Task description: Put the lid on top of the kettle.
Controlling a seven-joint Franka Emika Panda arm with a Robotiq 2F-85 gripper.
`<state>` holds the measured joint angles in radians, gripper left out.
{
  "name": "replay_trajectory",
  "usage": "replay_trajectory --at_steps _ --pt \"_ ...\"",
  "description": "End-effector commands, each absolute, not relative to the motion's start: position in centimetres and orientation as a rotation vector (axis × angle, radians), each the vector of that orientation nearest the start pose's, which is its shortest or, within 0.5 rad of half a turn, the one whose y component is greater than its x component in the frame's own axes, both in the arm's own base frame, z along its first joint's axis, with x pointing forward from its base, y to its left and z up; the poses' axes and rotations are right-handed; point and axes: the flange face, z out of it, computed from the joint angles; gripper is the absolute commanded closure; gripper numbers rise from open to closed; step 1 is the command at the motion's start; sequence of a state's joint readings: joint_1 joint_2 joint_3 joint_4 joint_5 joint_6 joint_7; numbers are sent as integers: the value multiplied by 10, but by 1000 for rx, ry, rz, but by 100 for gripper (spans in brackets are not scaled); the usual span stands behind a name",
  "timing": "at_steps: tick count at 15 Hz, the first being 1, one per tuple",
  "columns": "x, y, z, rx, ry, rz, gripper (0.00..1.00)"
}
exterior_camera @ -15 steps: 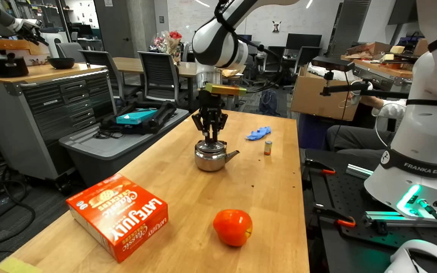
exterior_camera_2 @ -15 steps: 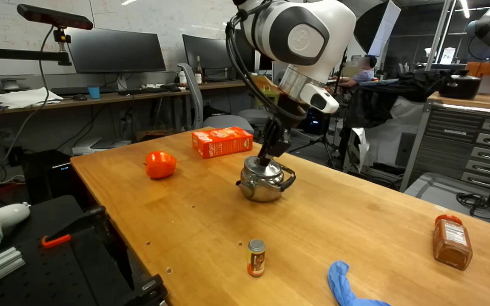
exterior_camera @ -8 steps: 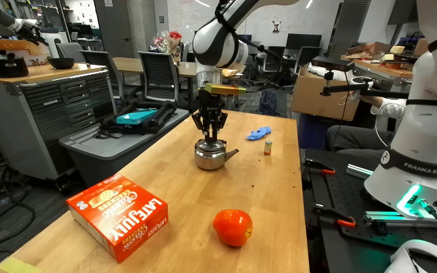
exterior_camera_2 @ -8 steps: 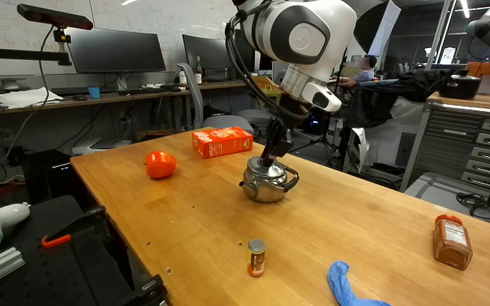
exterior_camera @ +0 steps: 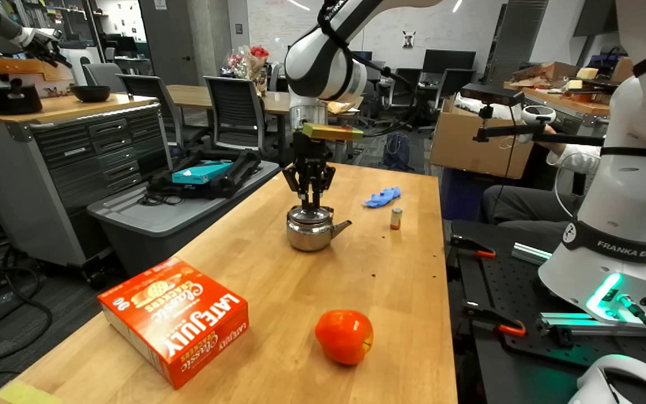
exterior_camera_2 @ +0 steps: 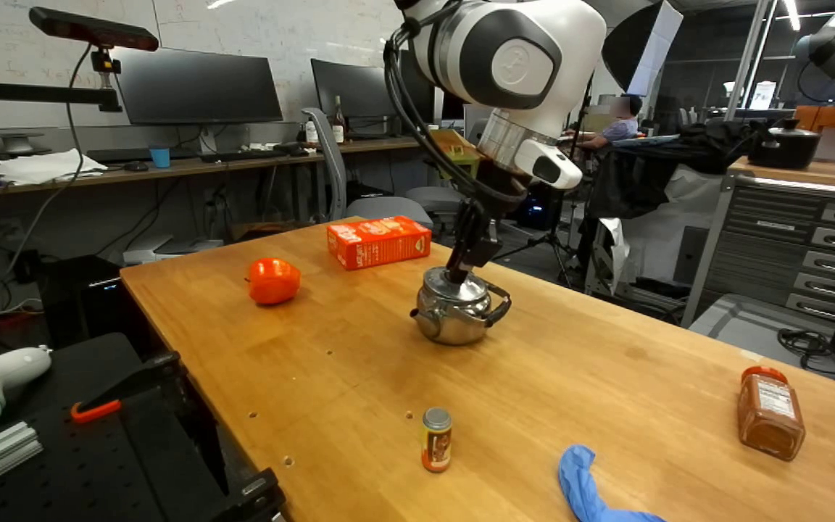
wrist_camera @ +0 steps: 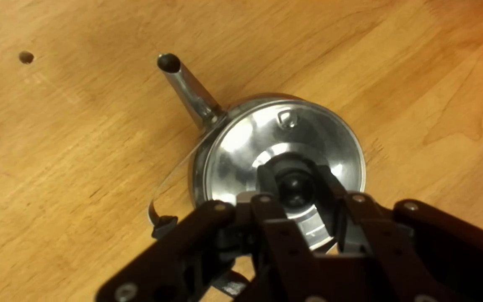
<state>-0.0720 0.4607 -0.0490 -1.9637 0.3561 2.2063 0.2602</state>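
Note:
The silvery kettle (exterior_camera_2: pixel 454 322) stands upright on the wooden table, its spout (wrist_camera: pixel 193 96) pointing up and left in the wrist view. Over its mouth lies the shiny round lid (wrist_camera: pixel 241 144), looking level in both exterior views. Whether its rim sits fully inside the mouth cannot be told. From above, at a slant, my gripper (wrist_camera: pixel 295 178) is shut on the lid's dark round knob (wrist_camera: pixel 296 191), one finger on each side. The kettle's handle (exterior_camera_2: pixel 496 313) leans to one side, and the gripper hides part of it in the wrist view.
On the table are an orange-red fruit (exterior_camera: pixel 345 336), a red cracker box (exterior_camera: pixel 174 320), a small can (exterior_camera_2: pixel 436 438), a crumpled blue glove (exterior_camera_2: pixel 595 489) and a jar with a red top (exterior_camera_2: pixel 771 413). The kettle's spout and handle stick out beside the gripper.
The kettle, lid and gripper have shifted together very slightly, most of it in the earlier half second. The gripper has stayed shut on the knob.

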Motion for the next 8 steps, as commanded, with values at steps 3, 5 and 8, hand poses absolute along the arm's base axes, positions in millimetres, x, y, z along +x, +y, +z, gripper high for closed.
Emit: replay_trajectory --at_steps 3,5,8 --pt "590 -52 234 -2785 876 282 86" --pt "589 -50 234 -2788 873 273 86" --pt "589 -50 233 -2795 872 281 86"
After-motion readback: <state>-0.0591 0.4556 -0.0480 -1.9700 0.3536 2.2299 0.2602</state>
